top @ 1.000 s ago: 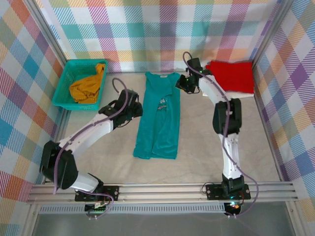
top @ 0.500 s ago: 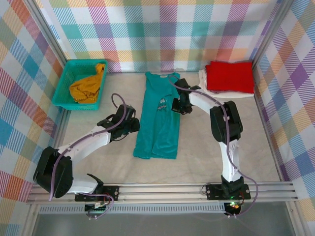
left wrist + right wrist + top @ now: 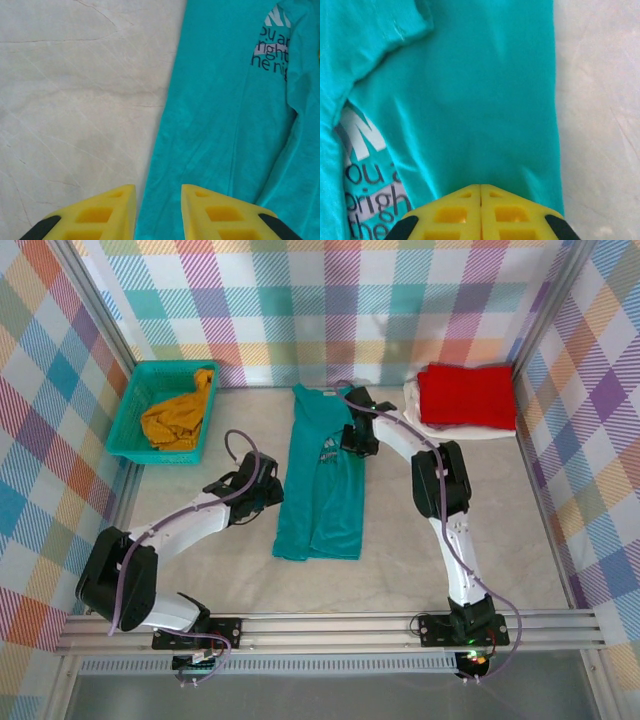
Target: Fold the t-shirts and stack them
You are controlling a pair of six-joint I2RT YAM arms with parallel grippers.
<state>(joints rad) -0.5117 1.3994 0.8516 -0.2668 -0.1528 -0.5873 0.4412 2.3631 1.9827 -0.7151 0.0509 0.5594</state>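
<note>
Teal tee (image 3: 322, 480) lies flat at ctr of the table (image 3: 480, 530), long & narrow, collar toward 12 o'clock, hem toward 6, white print (image 3: 328, 452) face up. L gripper (image 3: 270, 490) sits at the tee's 9 o'clock edge. R gripper (image 3: 355, 437) is on the tee's 2 o'clock edge, just below the sleeve.

Left-wrist cam: L gripper (image 3: 157, 210) has its yellow fingers (image 3: 100, 217) spread apart, clamping nothing. The gap straddles the long edge of the teal tee (image 3: 225, 125), w/ one finger over bare table (image 3: 75, 100) and the other over cloth. The tips are clear of the surface. Part of the print (image 3: 272, 45) shows at 1 o'clock.

Right-wrist cam: R gripper (image 3: 480, 190) has its fingers pressed together, no gap between them, tips down on the teal tee (image 3: 470, 100) near its edge. Bare table (image 3: 600, 100) lies at 3 o'clock. Fabric puckers slightly by the tips; can't tell whether any cloth is pinched between them. Print lettering (image 3: 370, 180) is at 8 o'clock.

Elsewhere in the top view: red tee (image 3: 467, 395) lies folded in the 2 o'clock corner, on top of the white tee (image 3: 440, 428), which peeks out along its 9 & 6 o'clock sides. Mustard tee (image 3: 178, 418) lies crumpled in the teal mesh basket (image 3: 127, 405) at 10 o'clock, well apart from the rest. Plaid walls (image 3: 300, 300) ring the scene.
</note>
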